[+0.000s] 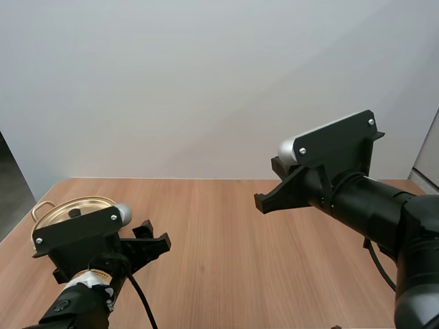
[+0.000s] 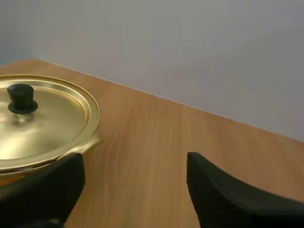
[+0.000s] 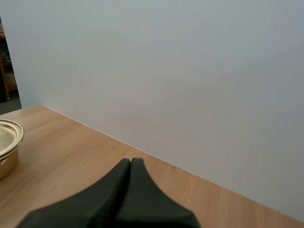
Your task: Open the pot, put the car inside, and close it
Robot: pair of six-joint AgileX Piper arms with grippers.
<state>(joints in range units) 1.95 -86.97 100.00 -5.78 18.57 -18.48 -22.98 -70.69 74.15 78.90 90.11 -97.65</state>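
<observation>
Basically, a wooden table (image 1: 226, 226) was seen, with the gold pot (image 1: 68, 208) set at its far left edge and its lid (image 2: 42, 118) on and seated flat, so the pot was judged closed again with the car inside. The pot was found just beyond and to the left of the left gripper (image 1: 149, 240), which was clearly the nearer one. The right gripper (image 1: 264, 201) was held raised over the table's right side, well apart from the pot. The left fingers were spread wide, with nothing held or touched and bare table between them. The right fingers (image 3: 118, 180) were pressed together as one wedge, empty. The pot was round, so no long axis was judged to matter. The black knob (image 2: 22, 98) stood upright at the lid's middle, left of the left gripper's gap.
</observation>
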